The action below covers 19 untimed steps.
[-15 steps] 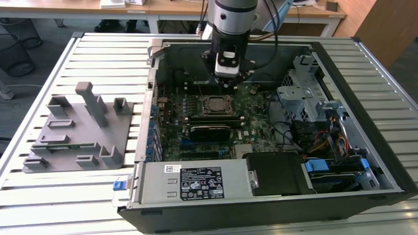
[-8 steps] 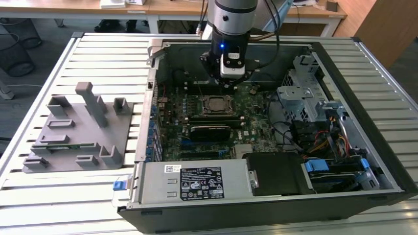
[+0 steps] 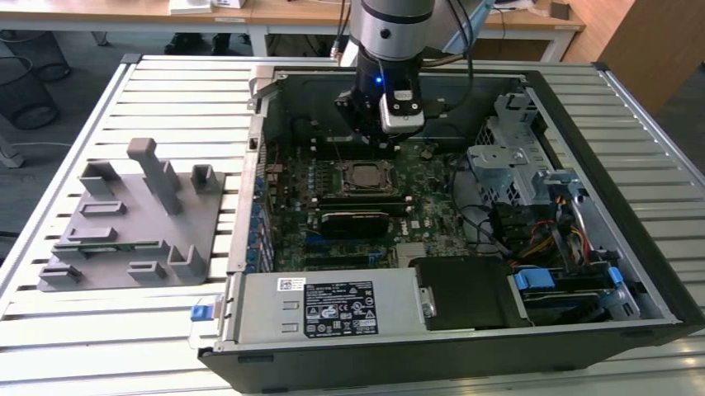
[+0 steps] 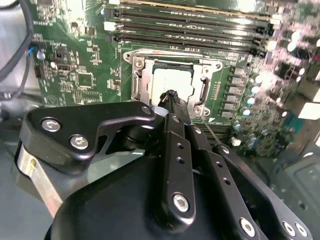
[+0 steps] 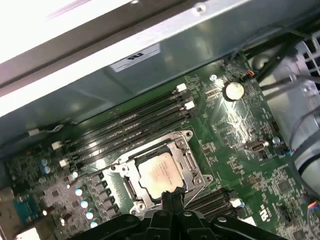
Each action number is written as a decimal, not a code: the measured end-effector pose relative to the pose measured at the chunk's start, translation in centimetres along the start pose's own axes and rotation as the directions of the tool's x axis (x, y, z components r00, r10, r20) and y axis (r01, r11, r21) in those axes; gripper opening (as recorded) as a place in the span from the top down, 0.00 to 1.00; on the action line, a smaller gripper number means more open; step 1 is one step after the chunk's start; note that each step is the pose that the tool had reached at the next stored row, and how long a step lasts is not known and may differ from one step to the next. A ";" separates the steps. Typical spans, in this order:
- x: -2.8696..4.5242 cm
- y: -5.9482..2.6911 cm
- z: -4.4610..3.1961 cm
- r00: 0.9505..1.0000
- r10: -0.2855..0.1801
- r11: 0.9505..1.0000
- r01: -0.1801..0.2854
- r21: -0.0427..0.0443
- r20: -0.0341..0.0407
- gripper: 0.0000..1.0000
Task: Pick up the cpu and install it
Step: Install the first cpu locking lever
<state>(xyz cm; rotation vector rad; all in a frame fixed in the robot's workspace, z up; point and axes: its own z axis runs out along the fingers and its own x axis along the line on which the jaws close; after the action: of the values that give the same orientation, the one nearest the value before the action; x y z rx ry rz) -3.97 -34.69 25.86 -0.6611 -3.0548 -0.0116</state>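
The cpu lies flat in the motherboard socket inside the open computer case, its silvery top facing up. In both wrist views the cpu sits inside the metal socket frame. My gripper hangs over the board just behind the socket. Its black fingers are closed together with nothing between them, and their tips stand at the cpu's edge, a little above it.
A grey fixture plate with upright blocks lies on the slatted table at the exterior view's left. Memory slots run beside the socket. A power supply, a drive cage and cables line the case.
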 end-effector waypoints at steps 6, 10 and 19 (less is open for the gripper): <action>0.00 0.00 0.08 0.994 -0.109 0.994 0.109 0.002 -0.001 0.89; 0.00 0.00 0.10 0.984 -0.181 0.984 0.181 0.003 -0.001 0.89; 0.01 -0.01 0.14 0.945 -0.328 0.945 0.328 0.005 -0.002 0.89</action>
<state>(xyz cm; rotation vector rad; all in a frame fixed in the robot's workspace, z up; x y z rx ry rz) -3.98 -34.69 25.71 -0.1440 -3.1212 -0.0074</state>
